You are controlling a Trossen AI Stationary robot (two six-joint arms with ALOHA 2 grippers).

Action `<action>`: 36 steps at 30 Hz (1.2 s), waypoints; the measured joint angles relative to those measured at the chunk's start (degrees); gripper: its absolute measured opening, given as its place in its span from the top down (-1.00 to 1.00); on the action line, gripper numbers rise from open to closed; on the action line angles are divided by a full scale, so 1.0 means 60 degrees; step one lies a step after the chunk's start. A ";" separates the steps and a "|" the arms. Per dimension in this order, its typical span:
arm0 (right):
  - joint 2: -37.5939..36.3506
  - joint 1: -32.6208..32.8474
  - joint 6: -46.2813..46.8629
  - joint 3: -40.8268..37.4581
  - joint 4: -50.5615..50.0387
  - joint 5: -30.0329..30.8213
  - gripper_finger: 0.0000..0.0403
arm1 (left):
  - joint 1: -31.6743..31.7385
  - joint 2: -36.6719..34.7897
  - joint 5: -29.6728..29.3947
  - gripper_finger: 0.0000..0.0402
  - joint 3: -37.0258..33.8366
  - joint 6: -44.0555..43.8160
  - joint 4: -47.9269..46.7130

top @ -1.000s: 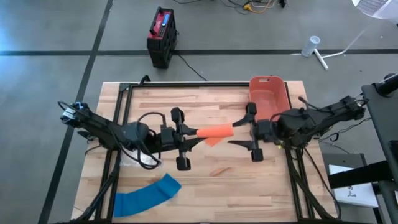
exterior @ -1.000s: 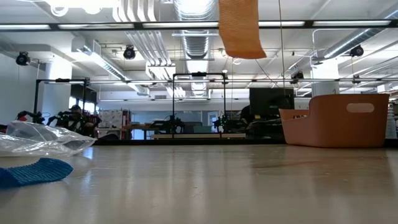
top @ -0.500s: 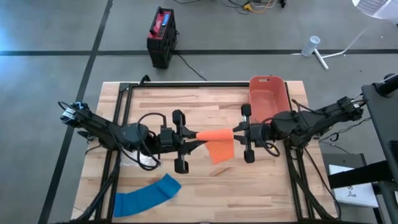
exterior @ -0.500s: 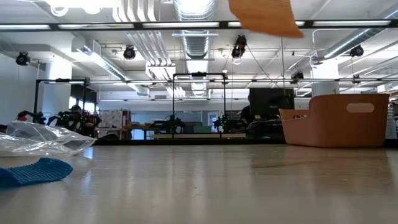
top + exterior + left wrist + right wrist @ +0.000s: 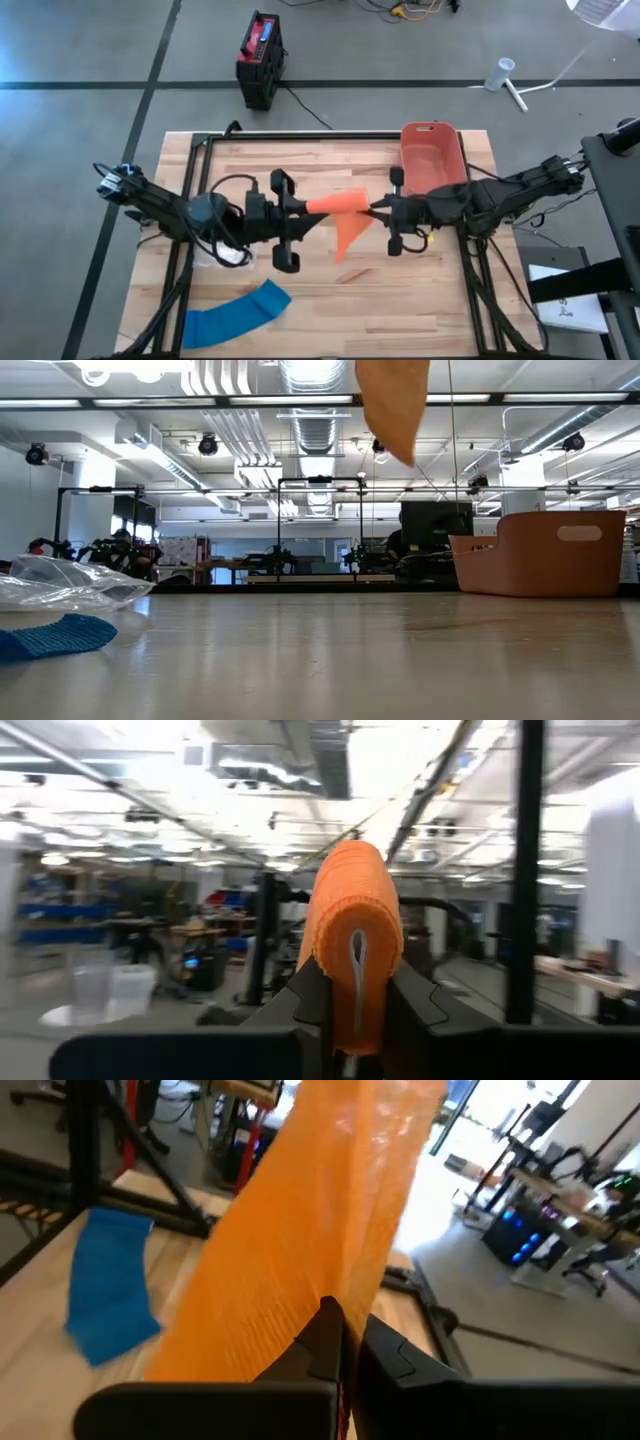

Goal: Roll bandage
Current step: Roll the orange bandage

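An orange bandage [image 5: 340, 203] is partly wound into a roll and held in the air over the middle of the table. Its loose tail [image 5: 346, 236] hangs below the roll and shows at the top of the low view as the tail [image 5: 393, 405]. My left gripper [image 5: 304, 210] is shut on the roll's left end. My right gripper [image 5: 376, 208] is shut on the bandage at the roll's right end. A blue bandage [image 5: 236, 314] lies flat near the table's front left. My left gripper pinches the roll's left end [image 5: 356, 988] between its two fingers. It comes from the table's left, tipped slightly upward, and the roll sticks out along the fingers, lifted clear. My right gripper pinches the loose orange cloth [image 5: 292, 1318] between its shut fingers, coming about level from the table's right. One layer or several, I cannot tell. The cloth runs away from the fingers, clear of the table.
A red bin [image 5: 432, 156] stands at the table's far right, also in the low view [image 5: 545, 552]. Clear plastic wrap [image 5: 214, 256] lies under my left arm. Black frame rails [image 5: 190, 200] run along the table's left and right sides.
My right gripper has shut on the orange bandage and gone down and toward the table's left, up to the roll's right end. The hanging tail spread wide, then swung into a narrower slanted flap. The left gripper has kept its hold on the roll.
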 joint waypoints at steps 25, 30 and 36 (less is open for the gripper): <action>-0.0029 0.0954 0.0567 -0.0015 -0.0360 -0.0051 0.59 | 0.0058 -0.0171 -0.1531 0.82 0.0004 0.3678 -0.2519; -0.0092 0.0958 0.0542 -0.0015 -0.0377 -0.0043 0.32 | 0.0058 -0.0104 -0.1530 0.82 -0.0016 0.4782 -0.2589; -0.0463 0.0958 0.1352 -0.0011 -0.0795 -0.0040 0.08 | 0.0029 -0.0093 -0.1530 0.82 -0.0022 0.6327 -0.2610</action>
